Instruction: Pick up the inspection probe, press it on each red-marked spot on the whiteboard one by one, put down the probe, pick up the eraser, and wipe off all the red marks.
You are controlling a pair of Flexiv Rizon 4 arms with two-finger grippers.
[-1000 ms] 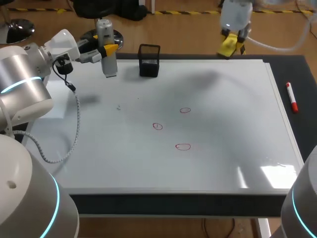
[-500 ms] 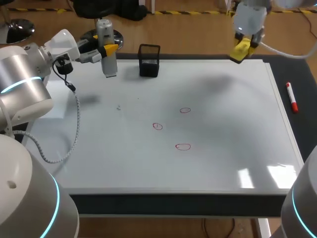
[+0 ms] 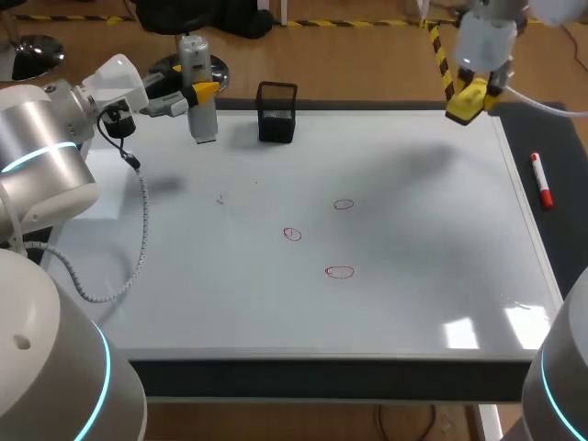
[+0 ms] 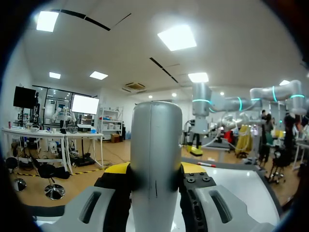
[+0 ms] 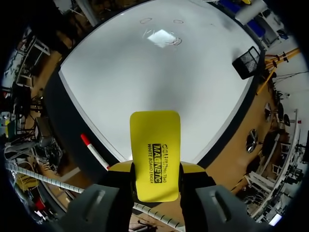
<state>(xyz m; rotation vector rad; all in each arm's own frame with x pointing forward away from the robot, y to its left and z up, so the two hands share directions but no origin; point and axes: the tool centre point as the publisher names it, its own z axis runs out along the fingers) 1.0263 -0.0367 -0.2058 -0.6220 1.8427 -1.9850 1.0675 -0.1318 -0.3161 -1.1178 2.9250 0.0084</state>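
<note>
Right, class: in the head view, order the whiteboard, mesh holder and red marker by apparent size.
1. whiteboard
2. black mesh holder
3. red marker, about as long as the holder but much thinner

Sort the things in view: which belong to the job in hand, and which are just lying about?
Job: inspection probe, eraser, whiteboard, three red marks.
Lying about: black mesh cup, red marker.
</note>
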